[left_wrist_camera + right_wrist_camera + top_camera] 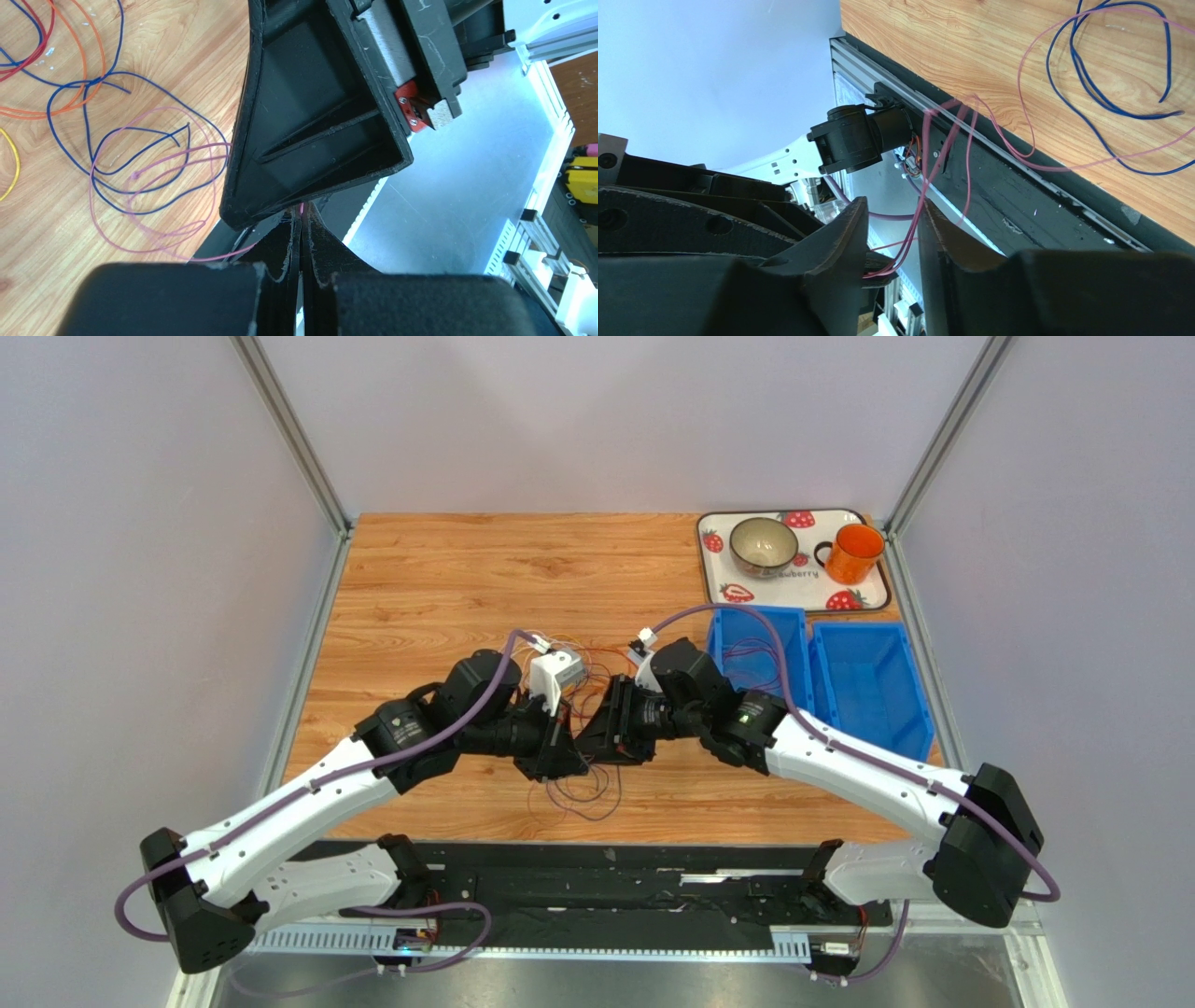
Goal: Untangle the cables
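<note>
We read only one piece of writing: lettering on the strawberry-print tray [877, 597] at the far right corner that seems to say "strawberry", with its first letters hidden. On the tray stand a glossy metal-looking bowl [765, 546] and an orange mug [853, 553]. Just in front of it sit two blue plastic bins [912, 686], box-shaped and side by side.

The table [449, 574] is wood-grain board with a matte finish. The cables [589, 787] lie near its front edge, between and just below the two arms. They are thin, smooth wires in loose, overlapping loops. The left wrist view shows them in red, orange, dark blue, pink and yellow.

The left gripper [302, 225] has its ribbed black fingers pressed together on a pink cable [927, 189]. A short bit of pink shows at the seam between them.

The right gripper [892, 210] faces it, tips almost touching in the overhead view. Its curved black fingers stand a narrow gap apart, and pink strands run down through that gap. We cannot tell whether they are pinched deeper in.
</note>
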Robot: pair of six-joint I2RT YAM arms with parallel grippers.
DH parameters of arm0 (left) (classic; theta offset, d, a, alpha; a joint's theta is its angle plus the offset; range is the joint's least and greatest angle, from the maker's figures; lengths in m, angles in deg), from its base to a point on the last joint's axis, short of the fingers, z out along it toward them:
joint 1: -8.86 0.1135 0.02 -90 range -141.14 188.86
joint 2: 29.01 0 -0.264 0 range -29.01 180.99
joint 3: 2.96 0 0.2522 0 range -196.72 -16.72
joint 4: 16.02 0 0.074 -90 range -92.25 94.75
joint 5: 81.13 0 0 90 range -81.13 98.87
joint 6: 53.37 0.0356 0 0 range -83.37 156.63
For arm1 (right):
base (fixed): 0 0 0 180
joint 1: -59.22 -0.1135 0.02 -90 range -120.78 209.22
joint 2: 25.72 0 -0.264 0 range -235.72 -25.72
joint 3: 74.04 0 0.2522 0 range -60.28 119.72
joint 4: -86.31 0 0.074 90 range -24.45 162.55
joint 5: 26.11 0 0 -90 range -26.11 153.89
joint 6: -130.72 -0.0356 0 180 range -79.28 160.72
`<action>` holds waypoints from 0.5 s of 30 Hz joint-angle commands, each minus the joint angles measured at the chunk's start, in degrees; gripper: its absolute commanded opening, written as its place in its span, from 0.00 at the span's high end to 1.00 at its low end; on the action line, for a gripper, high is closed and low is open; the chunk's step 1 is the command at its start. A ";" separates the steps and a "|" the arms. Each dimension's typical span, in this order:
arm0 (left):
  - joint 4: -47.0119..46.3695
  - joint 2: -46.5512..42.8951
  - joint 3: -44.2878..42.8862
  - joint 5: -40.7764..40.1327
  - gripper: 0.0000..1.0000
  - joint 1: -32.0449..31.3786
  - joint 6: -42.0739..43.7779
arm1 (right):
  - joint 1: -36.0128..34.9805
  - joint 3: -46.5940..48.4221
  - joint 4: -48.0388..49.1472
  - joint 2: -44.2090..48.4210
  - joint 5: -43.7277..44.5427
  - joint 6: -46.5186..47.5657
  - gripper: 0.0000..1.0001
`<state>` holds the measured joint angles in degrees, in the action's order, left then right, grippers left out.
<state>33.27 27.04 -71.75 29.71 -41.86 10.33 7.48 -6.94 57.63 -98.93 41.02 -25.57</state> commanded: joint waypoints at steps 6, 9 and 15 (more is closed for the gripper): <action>-0.29 0.55 -1.14 -0.89 1.00 -0.70 1.70 | -0.37 2.21 -0.46 0.17 -0.60 0.36 1.00; -0.20 0.64 -1.40 -0.54 0.99 -0.70 1.61 | -0.37 2.64 -0.99 0.26 0.02 0.89 1.00; 3.39 -0.32 -4.30 -0.27 0.41 -0.70 2.22 | 0.68 6.94 -7.12 1.31 3.00 5.71 1.00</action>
<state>34.13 27.72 -72.10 29.29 -42.43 11.62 7.56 -5.25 54.70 -98.93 41.69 -24.21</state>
